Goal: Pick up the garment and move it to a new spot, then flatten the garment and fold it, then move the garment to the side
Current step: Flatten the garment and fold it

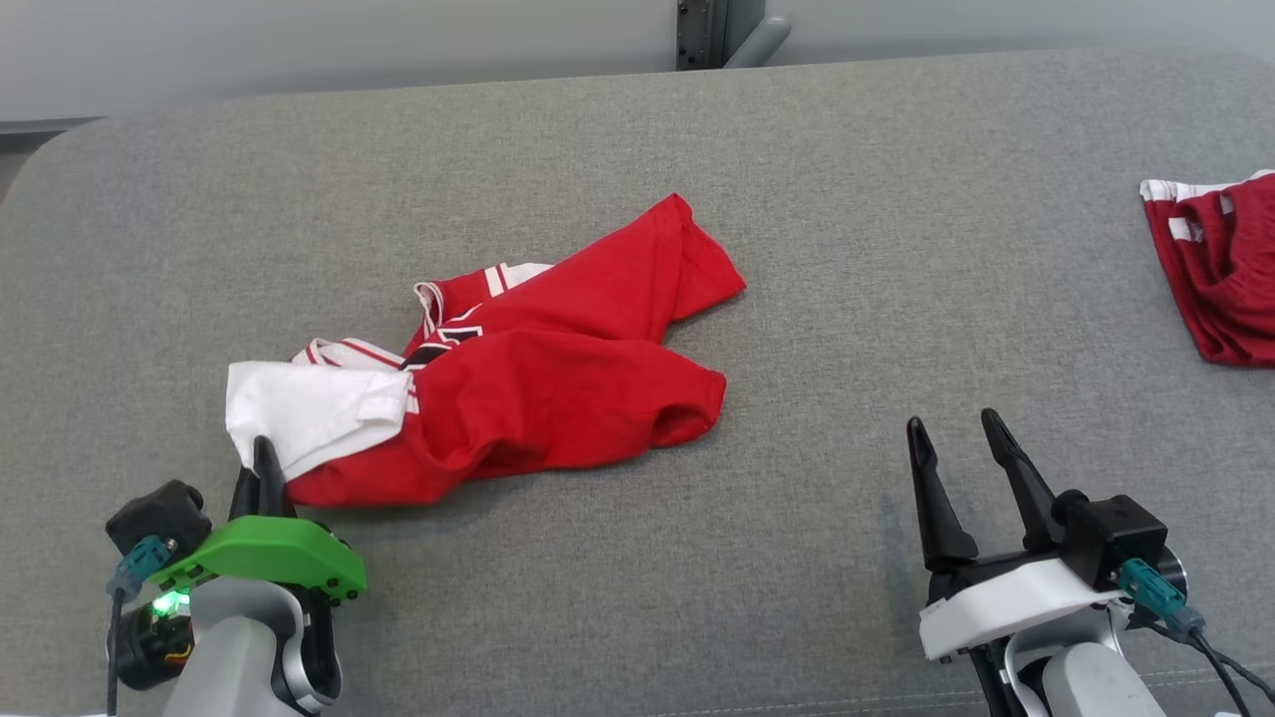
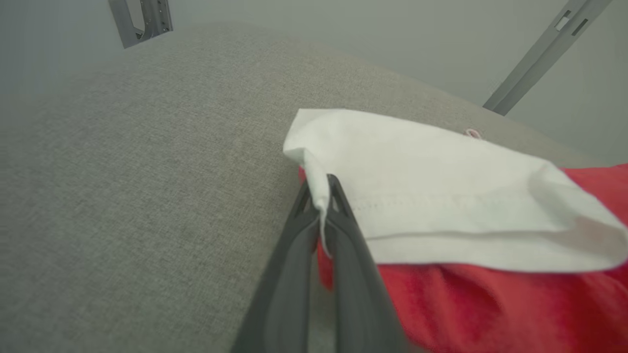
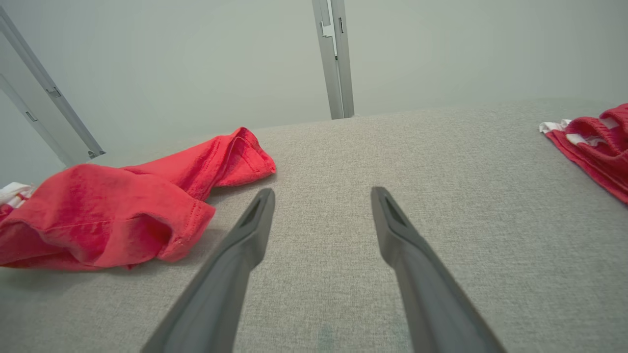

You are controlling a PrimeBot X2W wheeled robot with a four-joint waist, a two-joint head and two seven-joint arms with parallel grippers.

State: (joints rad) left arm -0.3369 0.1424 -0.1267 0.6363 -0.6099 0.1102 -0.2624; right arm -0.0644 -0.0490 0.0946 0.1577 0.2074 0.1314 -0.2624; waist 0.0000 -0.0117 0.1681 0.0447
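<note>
A crumpled red garment [image 1: 558, 378] with a white sleeve [image 1: 299, 408] lies on the grey padded surface [image 1: 697, 149], left of centre. My left gripper [image 1: 264, 453] sits at the garment's near-left corner, shut on the edge of the white sleeve [image 2: 417, 181]; the left wrist view shows white cloth pinched between the two fingers [image 2: 343, 235]. The left gripper [image 2: 321, 189] holds that fold low over the surface. My right gripper [image 1: 956, 433] stands open at the lower right, well apart from the garment [image 3: 122, 211], nothing between its fingers [image 3: 255, 220].
A second red and white garment [image 1: 1220, 264] lies at the surface's right edge, also seen as a red and white garment [image 3: 593, 142] in the right wrist view. Metal frame posts [image 3: 336, 59] stand behind the surface. Bare grey surface lies between the two garments.
</note>
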